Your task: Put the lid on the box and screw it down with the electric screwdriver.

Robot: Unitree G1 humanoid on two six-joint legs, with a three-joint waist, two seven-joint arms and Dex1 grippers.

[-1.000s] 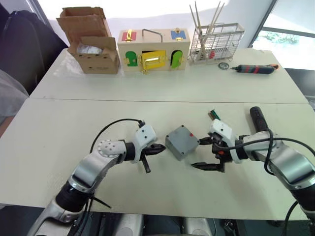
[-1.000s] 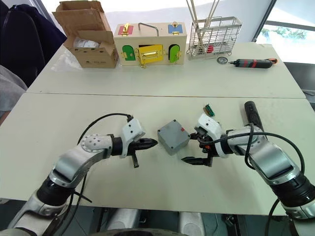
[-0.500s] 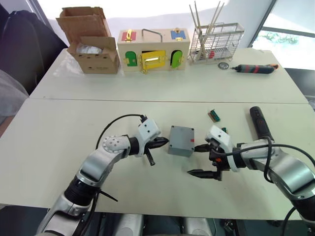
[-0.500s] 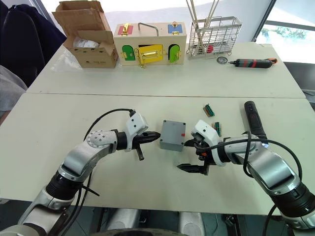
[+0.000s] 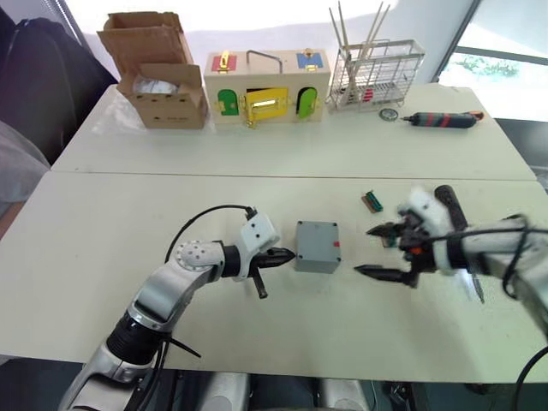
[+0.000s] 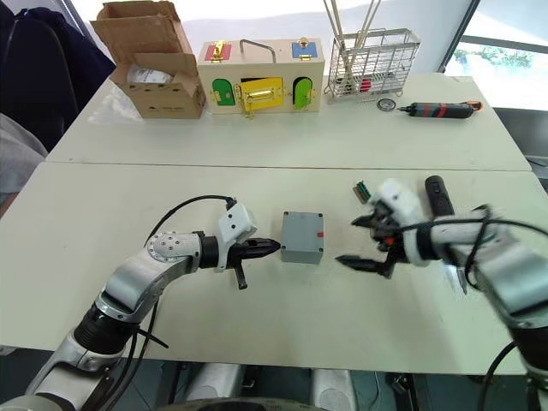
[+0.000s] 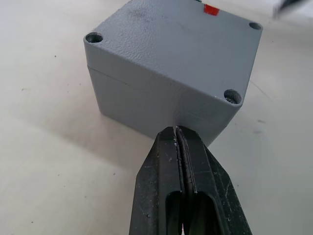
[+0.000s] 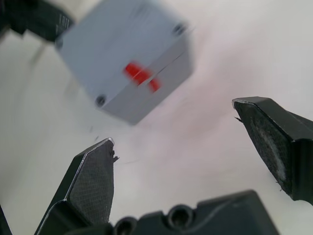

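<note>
Left wrist view: left gripper (image 7: 179, 134), jaws clenched, touches the box (image 7: 171, 68); right gripper (image 6: 360, 241), jaws released, at the top right. More pushing may skid the box.

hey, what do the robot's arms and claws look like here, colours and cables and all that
Both arms are silver-grey metal with black joints and a white block at each wrist. The left arm has a round perforated joint cap and a black cable looping over it. Each ends in a claw of two black pointed fingers: the left claw, and the right claw, whose finger pads have a fine cross-hatched texture.
</note>
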